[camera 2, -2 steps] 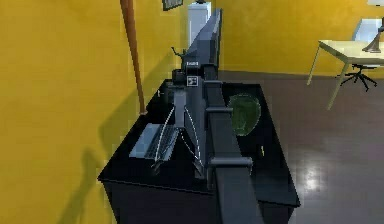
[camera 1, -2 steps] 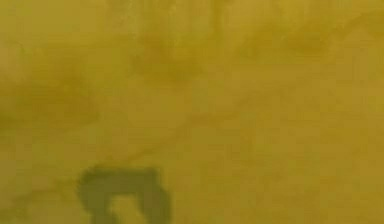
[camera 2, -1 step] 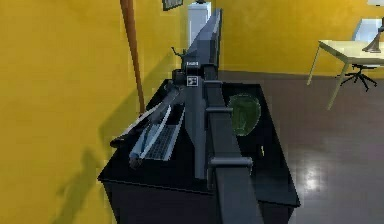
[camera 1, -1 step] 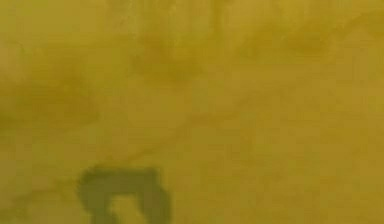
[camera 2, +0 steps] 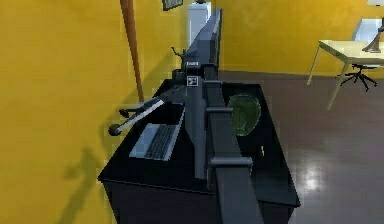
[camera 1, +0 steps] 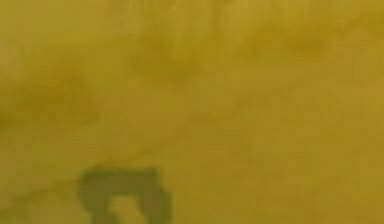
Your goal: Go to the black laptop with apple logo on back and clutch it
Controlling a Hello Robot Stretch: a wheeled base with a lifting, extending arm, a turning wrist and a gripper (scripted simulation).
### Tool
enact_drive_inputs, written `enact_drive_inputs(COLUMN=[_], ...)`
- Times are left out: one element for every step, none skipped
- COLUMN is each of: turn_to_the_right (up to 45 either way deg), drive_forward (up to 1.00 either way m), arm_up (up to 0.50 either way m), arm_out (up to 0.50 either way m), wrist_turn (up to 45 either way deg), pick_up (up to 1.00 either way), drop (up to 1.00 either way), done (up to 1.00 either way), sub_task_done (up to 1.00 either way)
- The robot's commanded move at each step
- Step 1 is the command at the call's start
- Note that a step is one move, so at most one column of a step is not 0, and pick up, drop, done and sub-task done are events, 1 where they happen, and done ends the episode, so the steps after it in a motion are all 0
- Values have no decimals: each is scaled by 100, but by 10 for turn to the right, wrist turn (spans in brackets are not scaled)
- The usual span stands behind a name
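Observation:
A black laptop [camera 2: 157,141] lies with its grey keyboard facing up on a low black table [camera 2: 272,172], close to the yellow wall at the arm side view's left. The dark arm bar rises over the table to two white marked squares. From there my gripper [camera 2: 128,121] reaches left, its thin fingers [camera 2: 150,109] slanting down just beyond the laptop's far edge. The laptop and tabletop are right at the gripper's far end, but it holds nothing.
A round dark green thing [camera 2: 243,112] sits on the table right of the arm. A brown pole [camera 2: 130,40] stands by the yellow wall [camera 1: 200,90]. A white desk [camera 2: 345,50] and an office chair [camera 2: 362,70] stand at the far right across brown floor.

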Motion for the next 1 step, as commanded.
enact_drive_inputs(turn_to_the_right=[0], drive_forward=[0], arm_up=[0], arm_out=[0], wrist_turn=[450], pick_up=[0], drop=[0], done=[0], sub_task_done=[0])
